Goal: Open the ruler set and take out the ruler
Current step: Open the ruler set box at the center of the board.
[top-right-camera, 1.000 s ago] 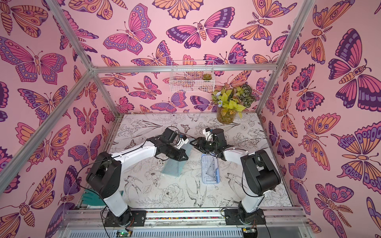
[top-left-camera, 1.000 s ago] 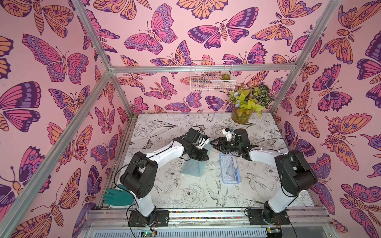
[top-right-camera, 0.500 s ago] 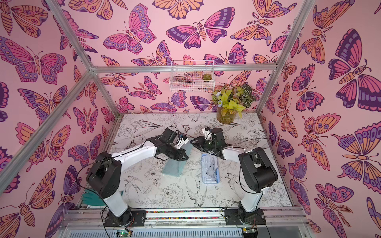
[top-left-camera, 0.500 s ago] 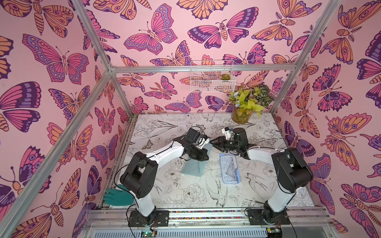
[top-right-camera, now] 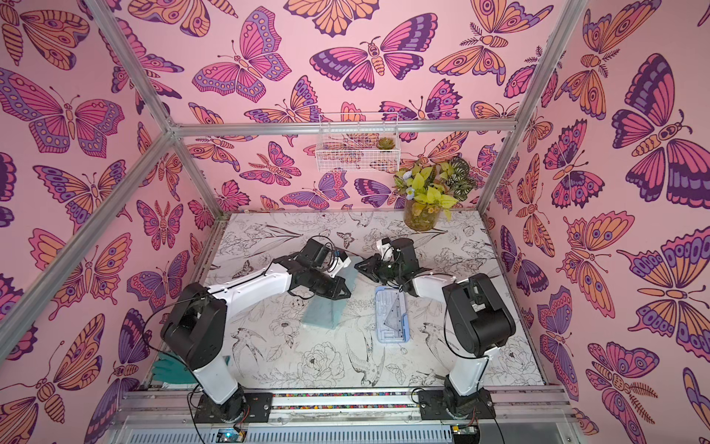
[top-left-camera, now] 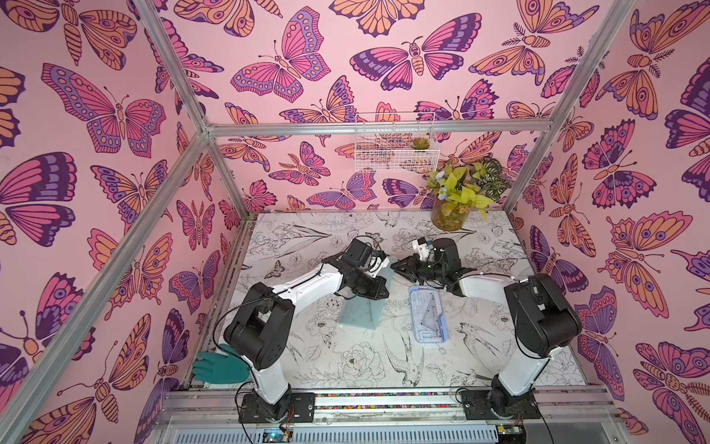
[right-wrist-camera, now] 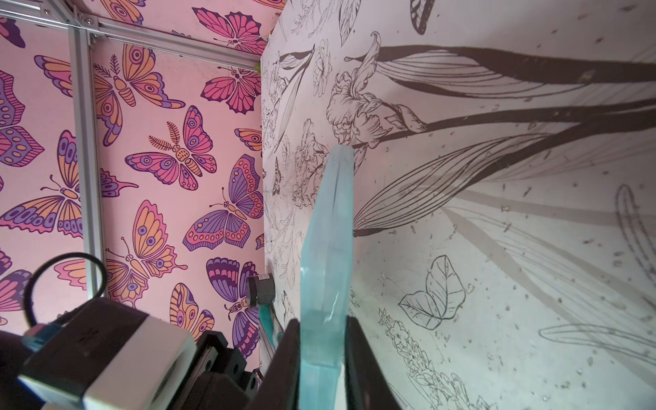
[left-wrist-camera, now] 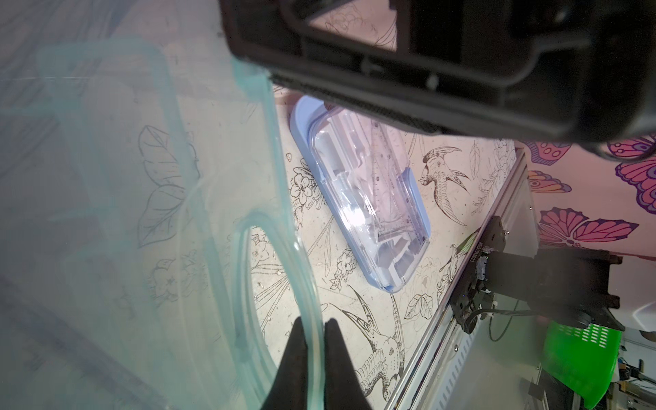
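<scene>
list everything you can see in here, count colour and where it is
sleeve: 1, translucent teal, mid-table between the arms, held by both pincers
case tray: 1, pale blue, flat on the table beside the sleeve, apart from it
rulers: count unclear, clear, lying in the case tray
jar of plants: 1, glass with green leaves, far right corner of the table
wire basket: 1, white, on the back wall
succulent: 1, green, in the wire basket
glove: 1, teal, by the left arm's base
table: 1, white with black floral print, under everything
left pincer: 1, black, shut on the sleeve's edge
right pincer: 1, black, shut on the sleeve's end
</scene>
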`<state>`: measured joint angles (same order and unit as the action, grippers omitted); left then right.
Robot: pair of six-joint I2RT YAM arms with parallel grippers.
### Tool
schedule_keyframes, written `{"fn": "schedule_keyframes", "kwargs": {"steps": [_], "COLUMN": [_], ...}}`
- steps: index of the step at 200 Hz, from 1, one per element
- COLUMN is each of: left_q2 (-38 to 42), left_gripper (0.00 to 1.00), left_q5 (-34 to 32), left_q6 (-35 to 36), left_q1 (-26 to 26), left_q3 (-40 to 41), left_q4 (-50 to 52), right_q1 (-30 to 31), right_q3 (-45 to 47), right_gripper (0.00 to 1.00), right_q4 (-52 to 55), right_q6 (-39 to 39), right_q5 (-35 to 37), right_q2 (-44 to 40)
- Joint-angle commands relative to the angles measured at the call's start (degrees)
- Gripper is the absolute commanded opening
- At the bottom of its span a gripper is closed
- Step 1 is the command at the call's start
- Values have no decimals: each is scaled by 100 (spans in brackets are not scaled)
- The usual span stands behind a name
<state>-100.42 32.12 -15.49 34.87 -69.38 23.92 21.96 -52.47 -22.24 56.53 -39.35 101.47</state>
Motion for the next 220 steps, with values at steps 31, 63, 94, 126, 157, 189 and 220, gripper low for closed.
{"fn": "schedule_keyframes", "kwargs": {"steps": [31,63,94,126,157,189,220], "left_q2": [-113,-117,-116,-91,-92,-127,-144], "left_gripper": [0,0,0,0,0,0,0], "left_q5": [63,-29,-141,-295,-459,-630,-833], "left_q6": [69,65,76,90,115,146,153], "left_q1": [-28,-29,-16,-7,2,45,69], "left_q3": [127,164,188,221,241,230,232], "left_q4": [-139,-139,-132,-118,-94,-36,19], "right_q1": [81,132,168,187,194,189,192], "right_q3": [-285,-384,-455,-518,-557,-604,-676], "right_gripper": [18,13,10,7,4,1,0], "right_q4": [677,1007,1221,1530,1768,1859,2020], "right_q6": [-421,-595,-708,-849,-942,-960,-969], "right_q5": [207,408,520,660,779,781,772], "right_q2": [-18,-40,-55,-144,-242,-257,-293]}}
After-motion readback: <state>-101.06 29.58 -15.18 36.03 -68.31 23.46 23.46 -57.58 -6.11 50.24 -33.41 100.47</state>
